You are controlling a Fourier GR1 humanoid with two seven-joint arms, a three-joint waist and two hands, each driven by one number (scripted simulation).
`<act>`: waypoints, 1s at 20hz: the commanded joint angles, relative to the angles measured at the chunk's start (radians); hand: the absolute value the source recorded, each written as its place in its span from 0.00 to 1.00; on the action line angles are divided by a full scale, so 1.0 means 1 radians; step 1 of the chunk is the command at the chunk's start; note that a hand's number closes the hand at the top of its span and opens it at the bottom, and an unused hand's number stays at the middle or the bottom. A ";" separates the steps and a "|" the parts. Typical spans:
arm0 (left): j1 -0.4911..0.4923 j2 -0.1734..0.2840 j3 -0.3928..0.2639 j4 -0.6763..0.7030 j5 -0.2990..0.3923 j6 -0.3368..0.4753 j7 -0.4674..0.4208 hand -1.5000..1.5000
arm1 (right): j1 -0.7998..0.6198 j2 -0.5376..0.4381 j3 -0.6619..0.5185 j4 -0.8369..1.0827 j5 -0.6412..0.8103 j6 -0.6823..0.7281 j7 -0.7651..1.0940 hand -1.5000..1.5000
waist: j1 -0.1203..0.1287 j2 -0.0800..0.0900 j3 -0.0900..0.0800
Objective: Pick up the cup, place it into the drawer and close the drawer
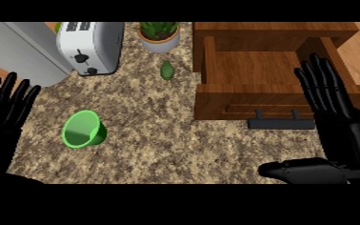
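Green cup (84, 129) tipped on its side on the counter (175, 143), mouth up-left, just right of the left hand (15, 109), well apart from the right hand (329, 109) beside the open drawer (253, 71). Fingers of both straight, spread wide, holding nothing. Probably light, stiff, smooth, liable to roll; best pinched across the rim.
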 commanded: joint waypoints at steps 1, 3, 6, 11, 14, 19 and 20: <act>-0.074 0.020 0.039 0.062 0.048 0.014 0.065 0.00 | -0.026 -0.034 -0.049 0.070 -0.049 0.065 -0.025 0.00 | -0.005 -0.001 0.001; -0.048 0.028 0.047 0.153 -0.014 -0.046 -0.011 0.00 | -0.049 -0.052 -0.075 0.072 -0.081 0.085 -0.007 0.00 | -0.005 -0.001 0.000; -0.066 0.080 0.118 0.296 0.014 -0.113 -0.056 0.00 | -0.055 0.010 -0.007 0.108 0.022 0.019 -0.040 0.00 | -0.004 0.000 0.000; -0.081 0.043 0.083 0.442 -0.127 -0.119 -0.177 0.00 | -0.094 -0.019 -0.070 0.159 -0.041 0.076 -0.083 0.00 | -0.004 -0.001 0.000; -0.095 0.038 0.085 0.608 -0.179 -0.143 -0.282 0.00 | -0.098 -0.023 -0.057 0.108 -0.035 0.066 -0.028 0.00 | -0.009 0.000 0.000; -0.143 0.029 0.064 0.800 -0.304 -0.118 -0.429 0.00 | -0.134 -0.036 -0.094 0.111 -0.055 0.072 -0.029 0.00 | -0.012 0.001 0.000; -0.152 0.056 0.085 0.790 -0.267 -0.127 -0.375 0.00 | -0.169 -0.044 -0.098 0.161 -0.036 0.073 -0.027 0.00 | -0.006 0.000 0.000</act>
